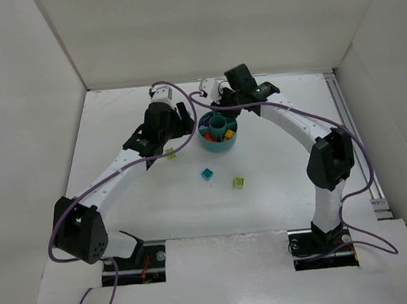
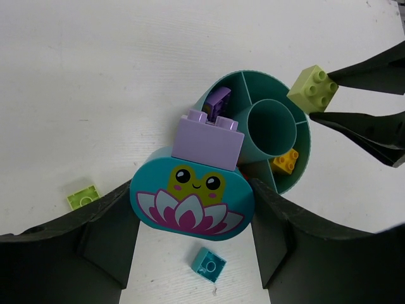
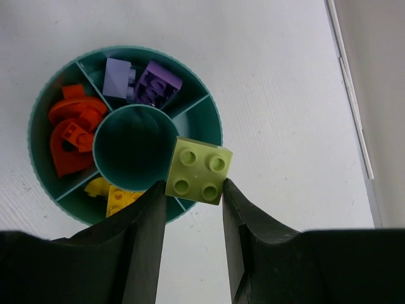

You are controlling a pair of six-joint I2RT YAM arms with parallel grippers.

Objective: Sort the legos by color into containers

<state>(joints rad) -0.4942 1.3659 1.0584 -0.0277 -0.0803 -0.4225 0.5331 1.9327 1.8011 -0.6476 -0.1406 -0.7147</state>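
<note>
In the left wrist view the left end effector [image 2: 192, 190] clamps a teal frog-printed piece [image 2: 190, 215] topped by a lilac brick [image 2: 210, 140], close by the teal dish [image 2: 259, 85]. The right wrist view best opens up the wedges [image 3: 196, 117], with orange bricks [image 3: 66, 130], purple bricks [image 3: 152, 82] and yellow bricks [image 3: 117, 196] in separate ones. There the right end effector [image 3: 194, 189] pinches a lime brick [image 3: 199, 166] over the rim beside the central cup [image 3: 134, 147]. Overhead alone shows all three loose bricks [image 1: 206, 173] on the worktop [image 1: 291, 187], on the dish's near side.

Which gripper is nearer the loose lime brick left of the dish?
Left. The left gripper hovers close beside the lime brick; the right gripper is farther, over the dish.
</note>
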